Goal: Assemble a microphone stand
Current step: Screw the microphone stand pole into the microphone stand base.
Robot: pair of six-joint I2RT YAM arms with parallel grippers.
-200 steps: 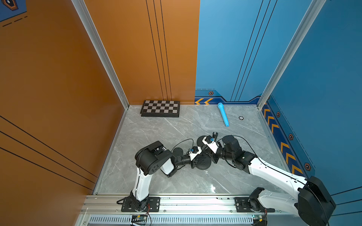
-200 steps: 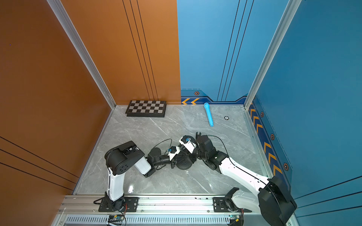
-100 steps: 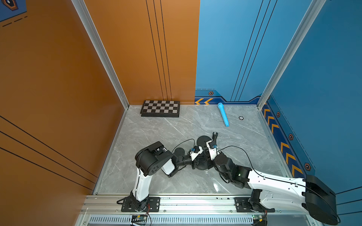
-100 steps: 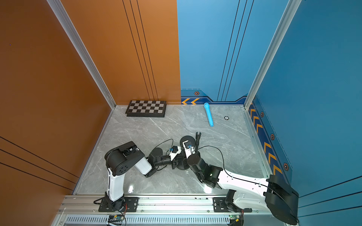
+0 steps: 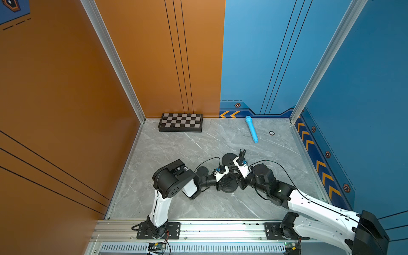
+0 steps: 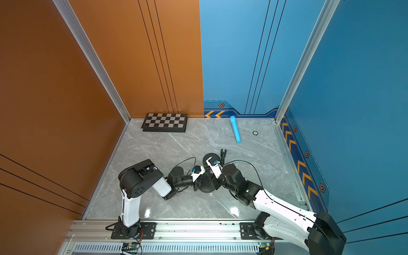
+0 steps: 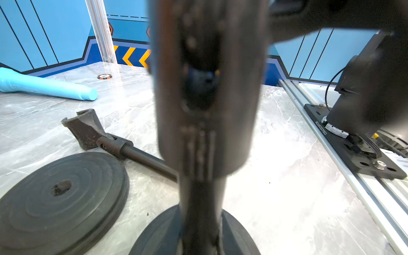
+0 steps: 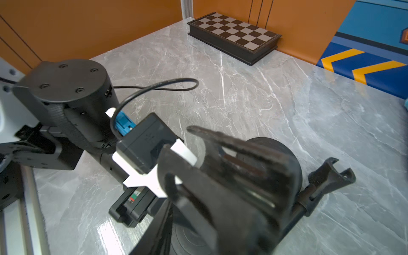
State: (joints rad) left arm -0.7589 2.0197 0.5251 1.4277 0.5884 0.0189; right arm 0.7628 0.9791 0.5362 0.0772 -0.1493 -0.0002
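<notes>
Clip rod (image 7: 141, 156) and second disc (image 7: 61, 194) lie beside left tool (image 7: 202, 209), pressed together, and right tool (image 8: 175, 141), parted.

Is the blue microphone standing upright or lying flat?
Lying flat: the blue microphone rests lengthwise on the table, near the back wall.

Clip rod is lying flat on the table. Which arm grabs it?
Right, probably. The right gripper is open with the clip rod just beside it; the left gripper is shut over the near base.
</notes>
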